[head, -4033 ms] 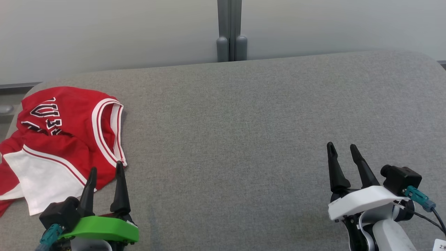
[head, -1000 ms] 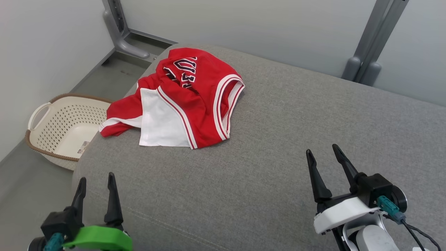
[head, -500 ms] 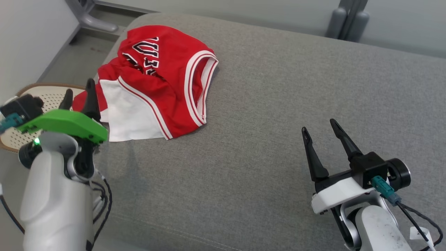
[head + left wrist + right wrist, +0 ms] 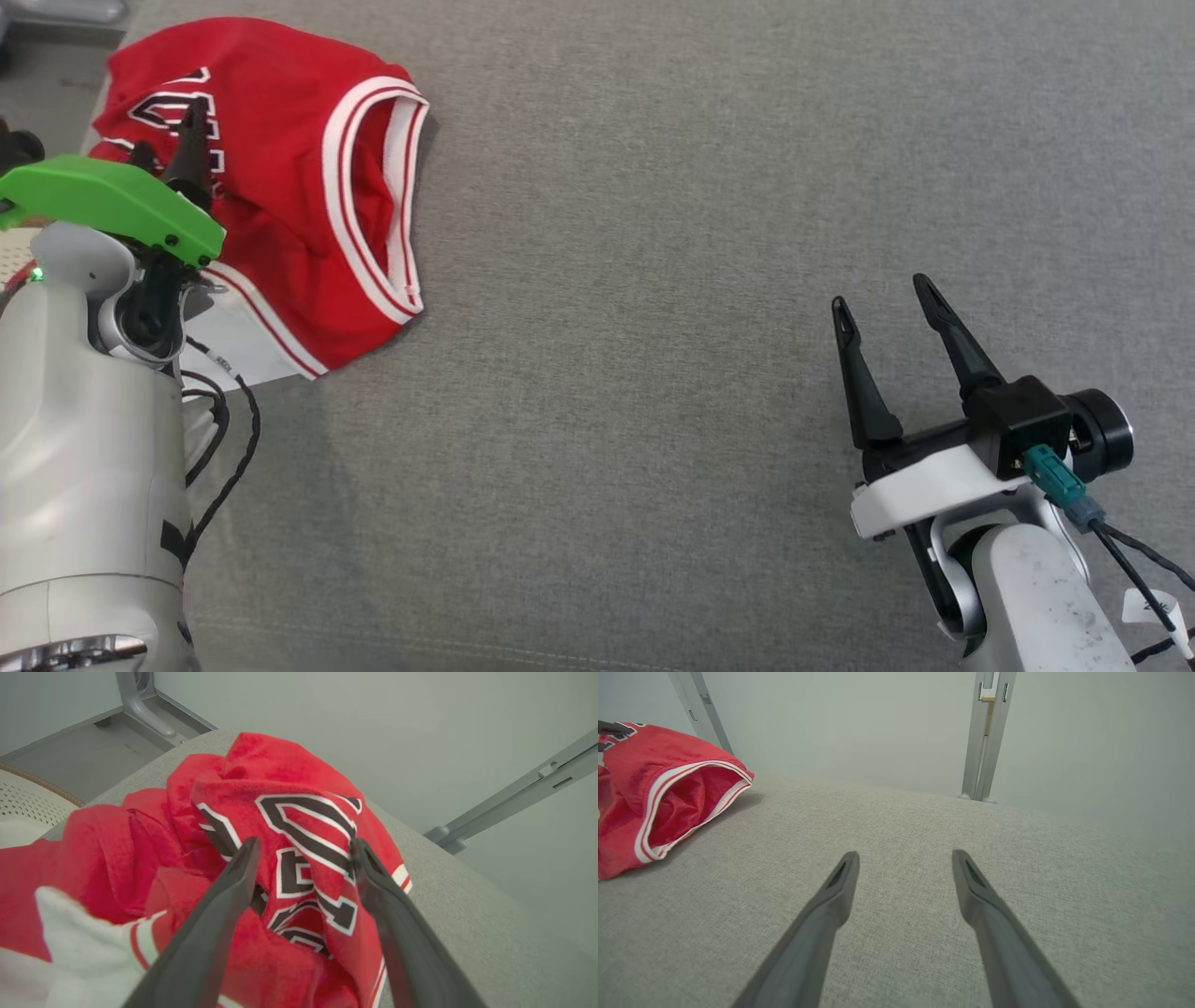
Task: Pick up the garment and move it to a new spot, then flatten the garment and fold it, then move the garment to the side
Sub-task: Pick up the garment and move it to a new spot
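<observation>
Garment (image 4: 280, 205) perhaps overhangs grey surface (image 4: 653, 280), left edge.

Red cloth garment (image 4: 308, 187) crumpled on matt, coarse-woven grey upholstery (image 4: 653, 280).

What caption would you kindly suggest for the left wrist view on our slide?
Open left gripper frames the lettering of the crumpled red jersey on the grey cushion.

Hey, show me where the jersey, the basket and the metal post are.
jersey (image 4: 271, 121), head view, on the red cloth left of the white-trimmed opening.
basket (image 4: 28, 805), left wrist view, on its perforated white wall.
post (image 4: 986, 742), right wrist view, midway up the grey upright.
</observation>
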{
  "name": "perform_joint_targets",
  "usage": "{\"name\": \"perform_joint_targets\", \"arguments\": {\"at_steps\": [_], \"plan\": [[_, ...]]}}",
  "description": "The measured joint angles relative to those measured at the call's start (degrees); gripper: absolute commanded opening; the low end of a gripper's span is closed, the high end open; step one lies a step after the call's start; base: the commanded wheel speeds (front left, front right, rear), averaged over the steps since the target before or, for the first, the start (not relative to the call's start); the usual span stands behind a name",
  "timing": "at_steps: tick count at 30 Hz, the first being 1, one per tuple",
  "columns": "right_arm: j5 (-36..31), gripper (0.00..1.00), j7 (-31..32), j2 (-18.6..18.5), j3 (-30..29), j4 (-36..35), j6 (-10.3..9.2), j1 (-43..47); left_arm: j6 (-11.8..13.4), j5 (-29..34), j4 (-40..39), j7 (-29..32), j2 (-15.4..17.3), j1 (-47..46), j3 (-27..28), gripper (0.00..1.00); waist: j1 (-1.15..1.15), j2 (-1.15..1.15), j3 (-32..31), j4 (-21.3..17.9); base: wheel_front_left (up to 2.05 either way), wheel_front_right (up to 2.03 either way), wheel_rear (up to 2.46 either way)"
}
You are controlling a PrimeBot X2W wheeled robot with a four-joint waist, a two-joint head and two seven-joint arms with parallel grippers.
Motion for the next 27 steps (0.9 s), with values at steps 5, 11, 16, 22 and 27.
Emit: {"name": "perform_joint_targets", "arguments": {"at_steps": [5, 11, 16, 22, 27], "plan": [[0.35, 1.00, -0.33, 0.01, 0.04, 0.22, 0.00, -0.11, 1.65, 1.37, 4.25, 1.75, 0.86, -1.44, -1.12, 1.00, 0.00, 0.00, 2.03, -2.60, 0.00, 0.00, 0.00], [1.42, 1.00, -1.31, 0.01, 0.60, 2.05, 0.00, -0.13, 0.86, 2.29, 4.67, -1.92, 2.27, -1.98, -2.08, 0.00, 0.00, 0.00, 1.28, -3.58, 0.00, 0.00, 0.00], [3.25, 1.00, -2.54, -0.01, 0.89, 4.32, 0.00, -0.12, -0.41, 2.46, -0.31, -4.97, 3.94, -4.10, -3.86, 0.00, 0.00, 0.00, -1.80, -3.45, 0.00, 0.00, 0.00], [6.55, 1.00, -3.92, 0.02, 2.76, 7.32, 0.00, 0.03, -0.73, 3.61, -10.76, -5.13, 3.90, -8.01, -9.26, 0.00, -0.01, 0.00, -7.35, -3.27, 0.00, 0.00, 0.00], [8.23, 1.00, -4.77, 0.05, 4.19, 8.72, 0.00, 0.31, -0.87, 1.58, -20.43, -4.09, 0.40, -9.71, -14.36, 0.00, -0.01, 0.00, -11.21, -5.15, 0.00, 0.00, 0.00]]}}
